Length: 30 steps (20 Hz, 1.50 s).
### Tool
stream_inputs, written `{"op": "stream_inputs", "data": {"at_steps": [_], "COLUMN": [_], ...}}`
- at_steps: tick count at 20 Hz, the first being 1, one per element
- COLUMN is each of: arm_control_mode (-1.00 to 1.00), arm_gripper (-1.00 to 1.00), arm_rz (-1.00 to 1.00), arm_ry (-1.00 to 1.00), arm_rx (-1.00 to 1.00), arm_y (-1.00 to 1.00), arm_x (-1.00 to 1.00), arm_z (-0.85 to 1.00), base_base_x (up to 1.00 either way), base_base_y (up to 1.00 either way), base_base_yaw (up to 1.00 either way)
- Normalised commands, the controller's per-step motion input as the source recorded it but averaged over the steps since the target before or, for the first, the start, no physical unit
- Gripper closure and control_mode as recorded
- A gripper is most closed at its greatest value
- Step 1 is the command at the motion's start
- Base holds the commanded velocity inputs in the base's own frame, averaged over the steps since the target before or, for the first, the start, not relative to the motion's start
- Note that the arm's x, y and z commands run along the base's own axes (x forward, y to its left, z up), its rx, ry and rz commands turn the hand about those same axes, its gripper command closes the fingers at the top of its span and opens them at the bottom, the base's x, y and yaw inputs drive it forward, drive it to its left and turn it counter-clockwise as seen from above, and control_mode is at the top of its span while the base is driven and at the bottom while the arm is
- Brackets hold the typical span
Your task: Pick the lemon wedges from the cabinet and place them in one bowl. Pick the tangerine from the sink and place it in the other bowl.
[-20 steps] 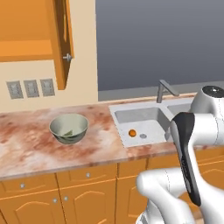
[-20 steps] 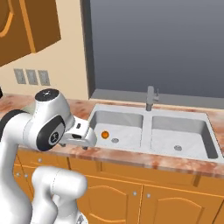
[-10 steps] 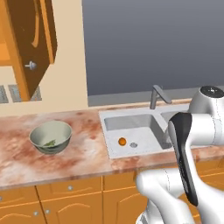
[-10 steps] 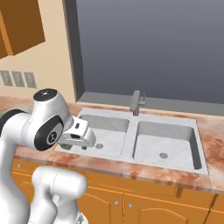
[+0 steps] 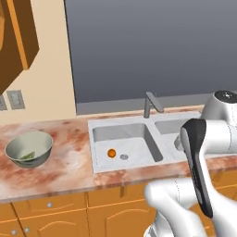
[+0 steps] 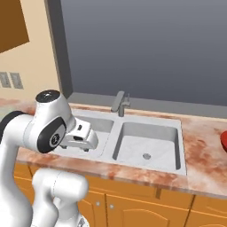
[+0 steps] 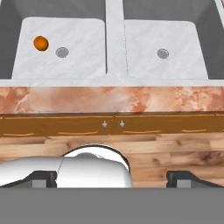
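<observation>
Left base view: the whole scene has shifted left since the earlier frame as the camera moved; the tangerine (image 5: 111, 153) lies in the left basin of the sink (image 5: 139, 124), beside its drain (image 5: 124, 157). The bowl (image 5: 28, 148) now sits at the left edge, a lemon wedge (image 5: 28, 157) inside. Hand view: the gripper (image 7: 112, 179), fingers apart, holds nothing

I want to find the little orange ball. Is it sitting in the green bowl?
No, the tangerine lies in the sink's left basin beside the drain, apart from the bowl on the counter.
</observation>
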Motion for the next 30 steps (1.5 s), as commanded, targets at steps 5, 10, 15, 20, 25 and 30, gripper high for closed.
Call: {"op": "stream_inputs", "data": {"at_steps": [5,10,15,20,25,30], "arm_control_mode": [1.00,1.00,1.00,1.00,1.00,-1.00], "arm_gripper": [-1.00,-1.00,-1.00,-1.00,-1.00,-1.00], "arm_rz": [0.00,0.00,0.00,0.00,0.00,0.00], "arm_ry": [0.00,0.00,0.00,0.00,0.00,0.00], "arm_rx": [0.00,0.00,0.00,0.00,0.00,0.00], "arm_y": [0.00,0.00,0.00,0.00,0.00,0.00], "arm_x": [0.00,0.00,0.00,0.00,0.00,0.05], "arm_z": [0.00,0.00,0.00,0.00,0.00,0.00], "base_base_x": [0.56,0.38,-0.35,-0.23,0.00,0.01], "base_base_y": [0.00,-0.01,-0.03,0.00,0.00,0.00], "base_base_yaw": [0.03,0.03,0.00,0.00,0.01,0.00]}}
